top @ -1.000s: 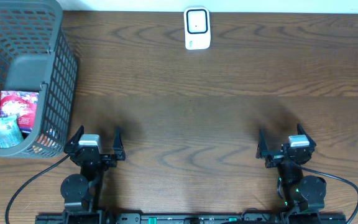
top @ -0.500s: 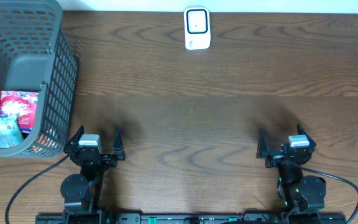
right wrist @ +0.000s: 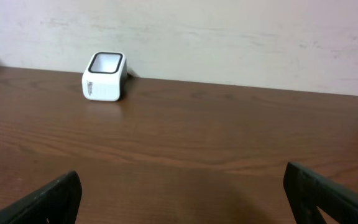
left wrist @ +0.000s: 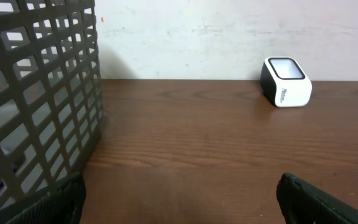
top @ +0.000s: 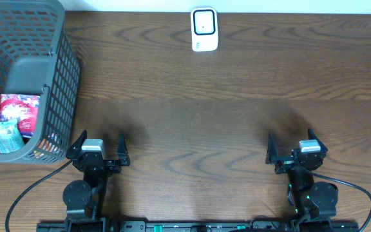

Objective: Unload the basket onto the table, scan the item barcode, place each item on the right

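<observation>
Both arms are held well above the table at its near edge. The left gripper [top: 100, 142] has its jaws spread wide with nothing between them, and the right gripper [top: 292, 143] is just as wide and empty. Bare wood lies ahead of each.

The basket [top: 66, 71], a dark mesh bin, stands at the table's left edge, to the left of the left gripper and slightly farther back. Its near corner is close to that gripper's outer finger but apart from it. The packets [top: 18, 109] lie in the bottom of the basket at its near end: one red, one teal, and one brown at the picture's edge. The mesh wall stands between them and the left gripper. The right gripper is well apart from them, across the table.

The scanner [top: 204, 29] stands at the far edge, roughly midway between the arms and well apart from both grippers and the basket.

Only the overhead view shows the packets plainly. The left wrist view shows the basket's mesh side with a hint of colour behind it, plus the scanner's slanted window. The right wrist view takes in only the scanner, wood and pale wall [right wrist: 229, 31].
</observation>
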Controlling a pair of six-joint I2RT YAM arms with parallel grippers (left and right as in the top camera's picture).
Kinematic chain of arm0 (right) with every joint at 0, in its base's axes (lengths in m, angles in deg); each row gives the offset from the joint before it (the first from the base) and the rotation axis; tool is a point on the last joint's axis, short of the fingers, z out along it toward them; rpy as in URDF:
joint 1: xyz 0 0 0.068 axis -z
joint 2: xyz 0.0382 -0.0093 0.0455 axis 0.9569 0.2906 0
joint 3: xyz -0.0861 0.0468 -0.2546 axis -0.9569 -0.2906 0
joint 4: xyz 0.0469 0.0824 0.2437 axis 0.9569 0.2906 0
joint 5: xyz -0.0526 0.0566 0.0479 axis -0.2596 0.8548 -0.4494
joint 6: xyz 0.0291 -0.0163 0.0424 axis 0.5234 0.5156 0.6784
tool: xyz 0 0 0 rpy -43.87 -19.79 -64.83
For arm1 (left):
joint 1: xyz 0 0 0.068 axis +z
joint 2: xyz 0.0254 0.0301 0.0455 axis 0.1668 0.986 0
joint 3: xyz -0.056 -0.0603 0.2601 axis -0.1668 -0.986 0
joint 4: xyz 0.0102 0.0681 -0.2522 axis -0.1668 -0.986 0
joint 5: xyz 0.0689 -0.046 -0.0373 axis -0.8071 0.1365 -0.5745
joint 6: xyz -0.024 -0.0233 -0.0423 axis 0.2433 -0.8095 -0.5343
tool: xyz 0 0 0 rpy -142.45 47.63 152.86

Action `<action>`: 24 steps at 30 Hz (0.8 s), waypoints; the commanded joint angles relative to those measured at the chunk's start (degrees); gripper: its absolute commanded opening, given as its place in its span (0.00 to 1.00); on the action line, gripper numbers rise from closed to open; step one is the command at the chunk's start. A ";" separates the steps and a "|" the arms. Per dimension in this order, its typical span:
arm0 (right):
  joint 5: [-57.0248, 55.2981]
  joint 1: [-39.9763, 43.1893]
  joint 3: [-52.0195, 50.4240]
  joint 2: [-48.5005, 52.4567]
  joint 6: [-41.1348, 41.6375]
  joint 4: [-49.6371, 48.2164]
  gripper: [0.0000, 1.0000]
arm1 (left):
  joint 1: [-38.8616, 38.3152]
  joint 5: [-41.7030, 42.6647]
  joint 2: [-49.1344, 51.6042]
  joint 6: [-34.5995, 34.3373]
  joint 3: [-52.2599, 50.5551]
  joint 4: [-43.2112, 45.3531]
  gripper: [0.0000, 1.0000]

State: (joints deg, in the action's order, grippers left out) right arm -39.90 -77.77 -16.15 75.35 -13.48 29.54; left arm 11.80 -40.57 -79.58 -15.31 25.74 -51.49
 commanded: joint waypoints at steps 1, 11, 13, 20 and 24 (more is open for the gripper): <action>-0.11 0.61 -0.09 -0.31 -0.50 0.24 0.99 | 0.26 1.11 -0.35 -0.48 -1.62 -0.79 0.98; -0.11 0.61 -0.09 -0.31 -0.50 0.24 0.99 | 0.24 4.79 -0.35 -11.08 -1.57 -0.52 0.98; -0.11 0.61 -0.09 -0.31 -0.50 0.24 0.99 | 0.24 4.83 -0.35 -15.78 -1.57 -0.52 0.98; -0.11 0.61 -0.09 -0.31 -0.50 0.24 0.99 | 0.24 8.35 -0.35 -40.37 -1.57 -0.26 0.98; -0.11 0.61 -0.09 -0.31 -0.50 0.24 0.99 | 0.24 8.48 -0.35 -48.70 -1.57 0.35 0.98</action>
State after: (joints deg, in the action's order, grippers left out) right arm -39.90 -77.77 -16.15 75.35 -13.48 29.54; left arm 11.80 -34.21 -79.58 -52.38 25.72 -50.72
